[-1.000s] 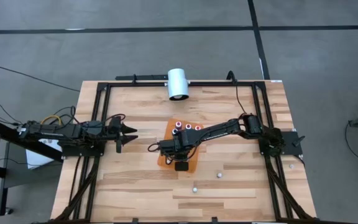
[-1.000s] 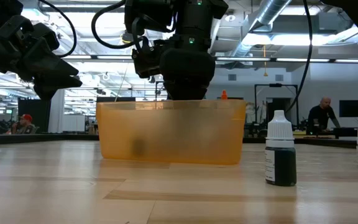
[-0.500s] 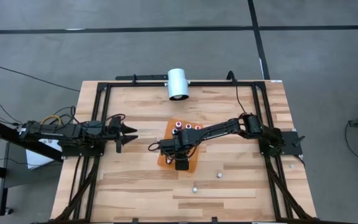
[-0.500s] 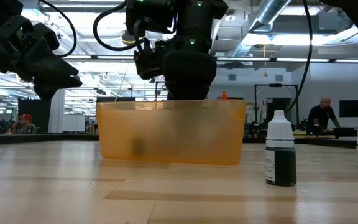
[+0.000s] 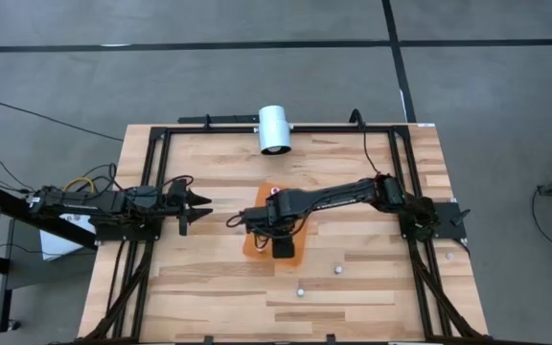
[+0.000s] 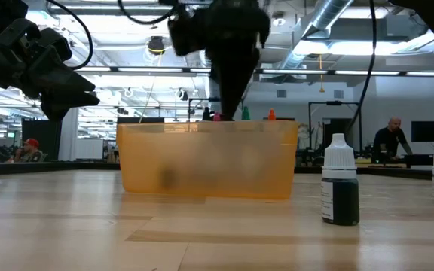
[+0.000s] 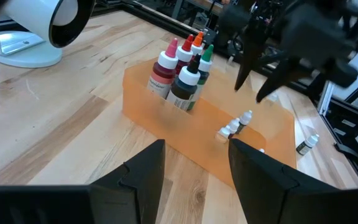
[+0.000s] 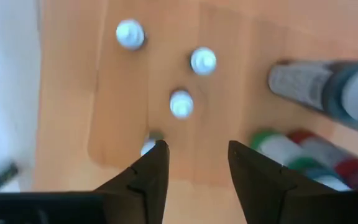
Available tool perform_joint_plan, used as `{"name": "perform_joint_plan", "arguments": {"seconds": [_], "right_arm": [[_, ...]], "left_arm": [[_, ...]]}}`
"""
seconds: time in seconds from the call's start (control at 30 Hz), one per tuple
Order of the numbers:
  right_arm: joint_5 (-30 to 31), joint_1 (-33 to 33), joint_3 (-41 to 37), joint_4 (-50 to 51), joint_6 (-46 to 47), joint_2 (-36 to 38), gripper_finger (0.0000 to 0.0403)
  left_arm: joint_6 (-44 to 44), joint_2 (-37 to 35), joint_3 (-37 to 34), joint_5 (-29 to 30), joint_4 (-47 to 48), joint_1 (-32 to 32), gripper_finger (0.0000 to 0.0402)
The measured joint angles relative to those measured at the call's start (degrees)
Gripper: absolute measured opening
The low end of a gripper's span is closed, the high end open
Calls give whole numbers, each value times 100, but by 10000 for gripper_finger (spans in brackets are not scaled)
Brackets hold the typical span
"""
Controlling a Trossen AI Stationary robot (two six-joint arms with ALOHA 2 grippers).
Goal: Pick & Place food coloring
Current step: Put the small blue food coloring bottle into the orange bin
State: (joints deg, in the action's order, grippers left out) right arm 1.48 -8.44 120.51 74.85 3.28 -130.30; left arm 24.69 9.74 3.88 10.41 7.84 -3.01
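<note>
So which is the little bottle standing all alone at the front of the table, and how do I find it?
Find the see-through orange bin in the middle of the wooden table. Look to its side, out on the bare wood: there stands a small bottle by itself. It has dark liquid and a white pointed cap, and unlike the bottles bunched inside the bin, it stands outside it.

A tray [image 5: 254,246] sits mid-desk [image 5: 209,287], holding a cluster of food coloring bottles [image 7: 182,68] toward its far end and smaller ones [image 7: 235,126] nearer its front. The right tool [image 5: 234,220] hangs above the tray; the left tool [image 5: 202,202] waits left of it. Two bottles [image 5: 336,270] stand on the desk beside the tray, a cylinder [image 5: 275,128] behind it.
</note>
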Motion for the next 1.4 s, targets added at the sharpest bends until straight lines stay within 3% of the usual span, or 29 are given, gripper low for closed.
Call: {"name": "perform_joint_plan", "arguments": {"seconds": [0.13, 0.3, 0.7, 0.97, 1.13, 1.4], "right_arm": [[18, -75, 216, 786, -266, 168, 145], [18, -215, -163, 788, -183, 702, 140], [56, -701, -3705, -1278, 1341, 3099, 138], [855, -1730, -5431, -2018, 2850, 4576, 134], [1177, -2501, -6204, -2498, 3579, 5004, 134], [1747, -3376, -7033, -3334, 4383, 5040, 134]], "left_arm": [[2, 0, 0, 2, 0, -2, 169], [4, 0, 0, 2, 0, 0, 169], [37, 2, 0, 4, 0, 0, 169], [231, 0, 0, 54, -28, 0, 169], [245, 0, -13, 98, -144, 0, 169], [251, 0, -15, 160, -185, -1, 169]]}}
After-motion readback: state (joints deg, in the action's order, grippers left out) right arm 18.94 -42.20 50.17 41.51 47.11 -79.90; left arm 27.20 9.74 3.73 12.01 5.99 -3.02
